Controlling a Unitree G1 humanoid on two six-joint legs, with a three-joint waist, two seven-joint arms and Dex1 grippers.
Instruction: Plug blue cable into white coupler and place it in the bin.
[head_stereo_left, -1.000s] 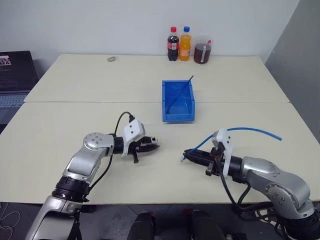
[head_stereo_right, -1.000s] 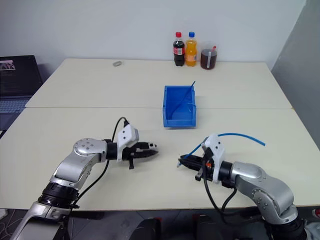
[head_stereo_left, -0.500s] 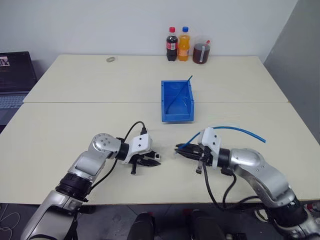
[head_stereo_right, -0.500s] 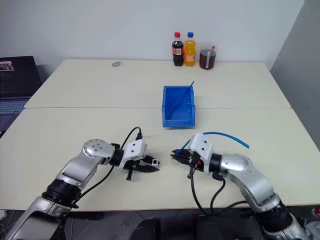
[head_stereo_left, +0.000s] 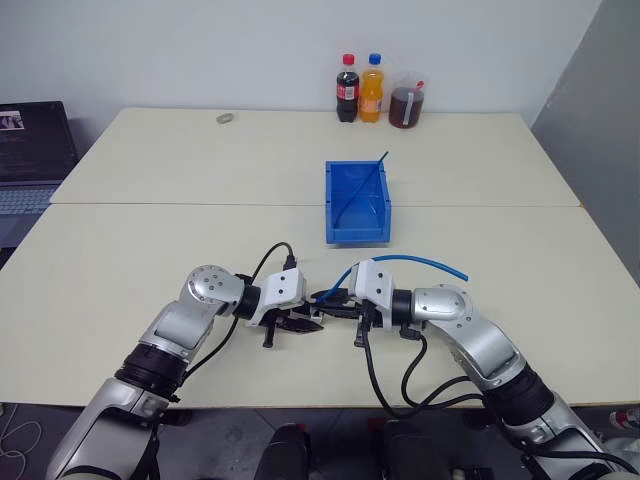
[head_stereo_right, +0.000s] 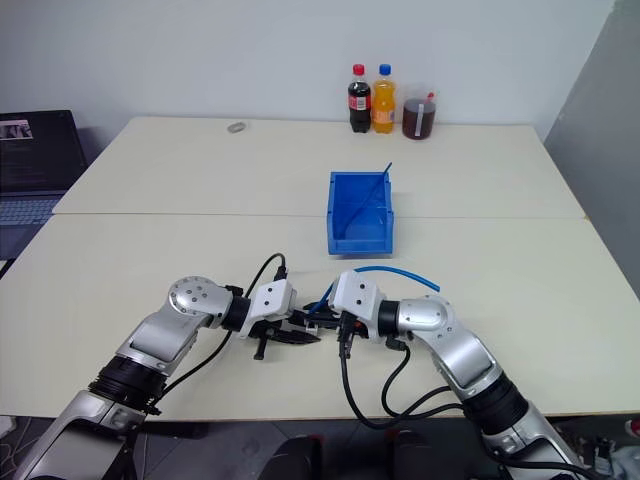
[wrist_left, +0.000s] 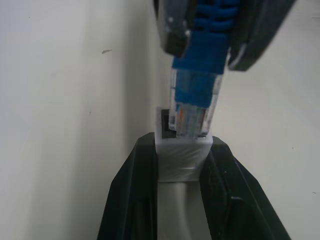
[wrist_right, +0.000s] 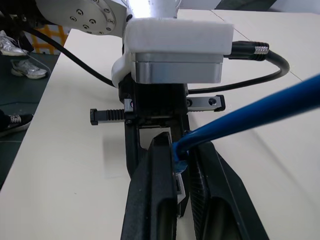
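The white coupler (wrist_left: 181, 161) sits pinched between the black fingers of my left gripper (wrist_left: 181, 145), low over the table's near middle (head_stereo_left: 308, 323). My right gripper (head_stereo_left: 328, 302) faces it tip to tip, shut on the blue cable (head_stereo_left: 420, 262) just behind the plug (wrist_left: 196, 85). The plug's clear tip meets the mouth of the coupler's socket; how deep it sits I cannot tell. The rest of the cable arcs back over my right wrist. In the right wrist view the right gripper (wrist_right: 181, 146) clamps the cable (wrist_right: 240, 117). The blue bin (head_stereo_left: 355, 203) stands apart, further back on the table.
A thin dark-blue strand (head_stereo_left: 362, 185) leans inside the bin. Two bottles (head_stereo_left: 358, 88) and a jar of dark drink (head_stereo_left: 404, 106) stand at the far edge. A small round object (head_stereo_left: 224, 118) lies far left. A laptop (head_stereo_left: 28, 150) sits beyond the table's left side.
My right gripper has carried the cable's plug leftward across the table until it meets the coupler. The left gripper sank a little at first, then stayed still.
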